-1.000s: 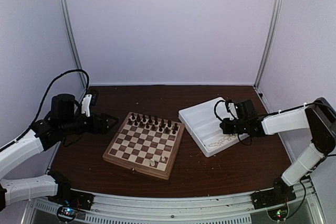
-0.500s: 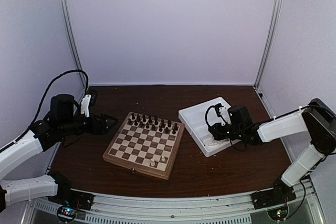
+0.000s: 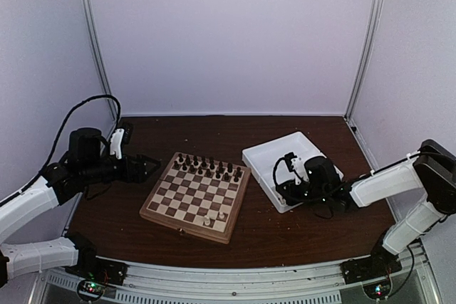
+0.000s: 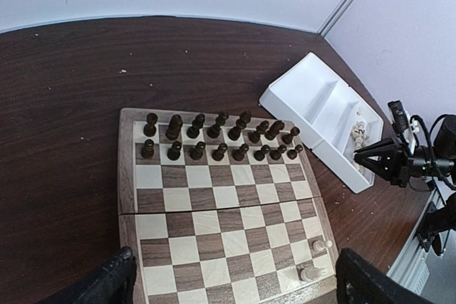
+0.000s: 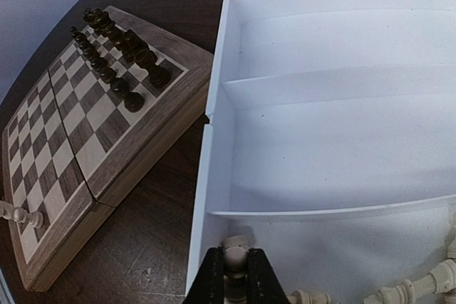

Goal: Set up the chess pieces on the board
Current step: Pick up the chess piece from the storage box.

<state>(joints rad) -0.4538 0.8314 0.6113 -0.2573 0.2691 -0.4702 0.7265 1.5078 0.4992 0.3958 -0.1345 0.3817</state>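
Cream wooden chess piece (image 5: 235,248) (small, with a turned shape) is pinched in the right gripper (image 5: 235,274), which is closed on it, low in the white plastic tray (image 5: 214,140). The step in hand, I judge, is lifting it out. Next it should be carried to the near row of the checkered wooden board (image 5: 146,129). The left gripper (image 3: 146,166) stands wide open and empty.

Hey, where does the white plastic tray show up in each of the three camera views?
Top external: right of centre, the white tray sits just right of the board.
Left wrist: the white tray is upper right, off the board's right edge.
Right wrist: the white tray fills centre and right; the right gripper pinches a cream chess piece at its near corner.
Shared landmark: the board's two rows of dark pieces.
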